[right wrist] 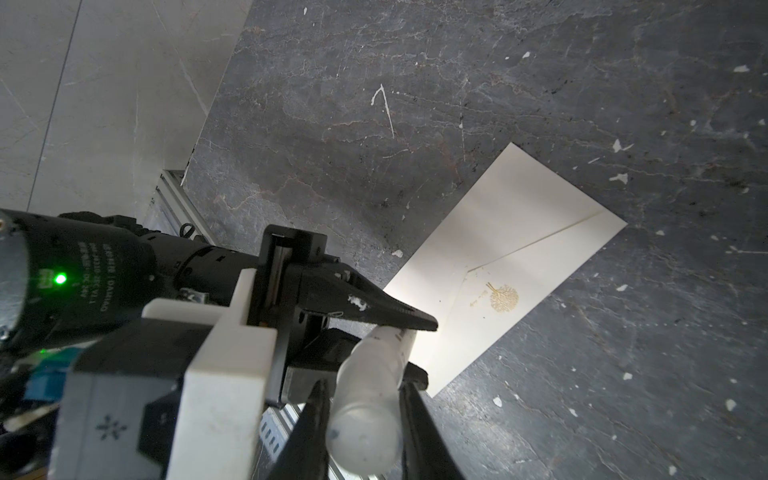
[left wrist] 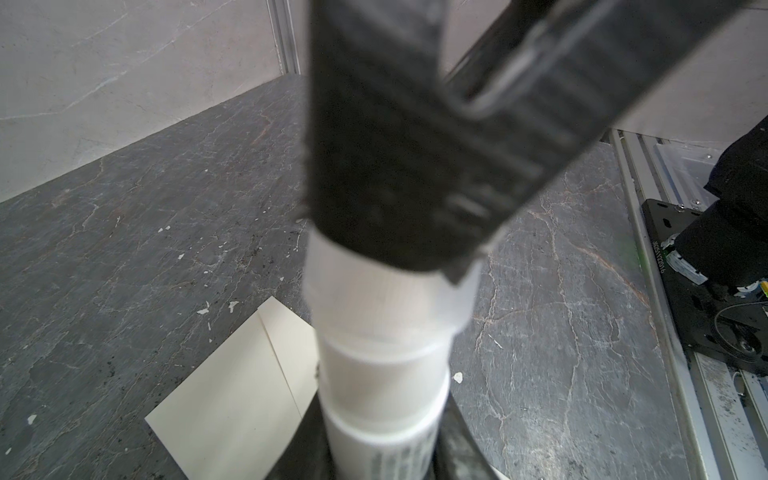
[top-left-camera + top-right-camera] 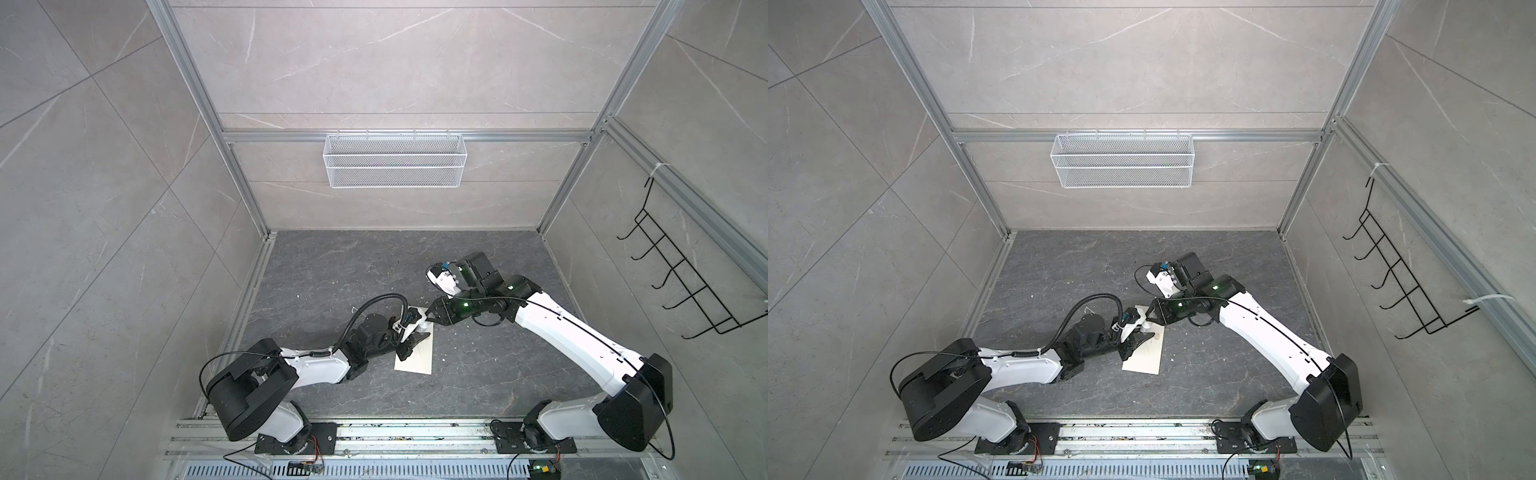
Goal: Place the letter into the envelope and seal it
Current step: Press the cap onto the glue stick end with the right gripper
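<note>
Envelope (image 1: pixel 519 232) lies flat on the dark table (image 3: pixel 332 270), flap folded down, emblem (image 1: pixel 503 298) up. Above its far end, the left gripper (image 1: pixel 409 349) clamps the body of a white tube (image 2: pixel 382 374); the right gripper (image 1: pixel 365 432) clamps its cap end.

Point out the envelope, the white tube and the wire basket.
envelope (image 1: pixel 490 224): right wrist view, plain panel beside the flap.
white tube (image 2: pixel 382 382): left wrist view, body.
wire basket (image 3: pixel 395 176): in a top view, front mesh wall.

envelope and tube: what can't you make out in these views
Letter: in no view; the envelope has its flap closed, hiding any contents.
Tube print: left wrist view, blurred and cut by the frame edge.
Envelope's far end: both top views, under the left gripper.
</note>
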